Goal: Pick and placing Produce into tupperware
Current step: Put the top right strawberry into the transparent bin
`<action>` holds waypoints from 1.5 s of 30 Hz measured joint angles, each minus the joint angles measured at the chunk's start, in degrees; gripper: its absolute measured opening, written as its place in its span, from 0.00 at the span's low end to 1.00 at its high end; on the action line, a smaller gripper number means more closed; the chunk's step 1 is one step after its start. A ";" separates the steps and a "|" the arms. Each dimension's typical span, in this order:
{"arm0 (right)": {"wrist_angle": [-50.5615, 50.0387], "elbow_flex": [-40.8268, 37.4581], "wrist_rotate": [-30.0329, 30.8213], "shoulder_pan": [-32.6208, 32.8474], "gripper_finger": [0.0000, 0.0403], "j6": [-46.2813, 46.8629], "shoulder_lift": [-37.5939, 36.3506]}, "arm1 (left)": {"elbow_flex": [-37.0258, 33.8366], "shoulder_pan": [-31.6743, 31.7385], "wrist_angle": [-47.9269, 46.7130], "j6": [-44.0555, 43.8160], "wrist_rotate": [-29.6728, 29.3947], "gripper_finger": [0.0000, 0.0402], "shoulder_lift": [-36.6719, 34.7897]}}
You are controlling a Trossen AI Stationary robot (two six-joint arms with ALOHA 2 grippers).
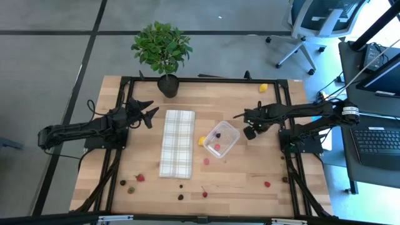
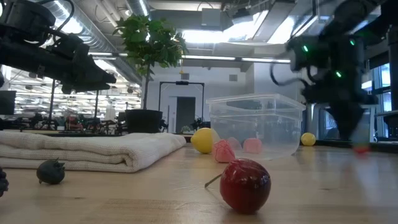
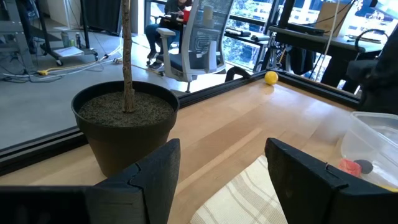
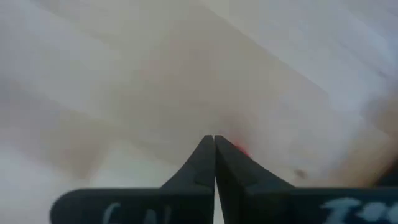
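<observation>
The right hand (image 1: 239, 116) hangs just beside the far right edge of the clear container (image 1: 222, 139), its fingers (image 4: 214, 163) pressed fully together; a smear of red shows right at their tips in the right wrist view, but whether a piece is actually pinched there I cannot tell. The left hand (image 1: 152, 113) waits with its fingers spread wide and nothing between them, near the potted plant (image 1: 161, 49) and the far end of the checked cloth (image 1: 177, 142). The container sits mid-surface, right of the cloth, with one pink and one dark piece already inside and a yellow piece (image 1: 202, 140) touching its left side. More fruit lies scattered along the near part of the wooden surface (image 1: 250, 159): a red cherry-like piece with a stem (image 2: 245, 184), a dark one (image 2: 50, 171), and another yellow one (image 1: 263, 88) far off by the back edge. These pieces look light, smooth and round, so they will likely roll or squirt out of a pinch; the safest hold seems across the widest part of the body, gently, rather than by the thin stem.
</observation>
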 joint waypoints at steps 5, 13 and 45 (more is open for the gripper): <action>-2.34 12.00 0.95 0.93 0.01 -2.68 0.01 | -0.01 0.01 0.02 -0.05 0.00 0.57 0.00; 6.45 29.84 3.96 5.68 0.00 -12.73 0.01 | -0.01 0.02 0.02 -0.05 0.00 0.57 0.00; 11.32 28.84 -0.49 15.13 0.01 -16.98 23.22 | -0.01 0.00 0.02 0.14 0.00 0.57 -0.02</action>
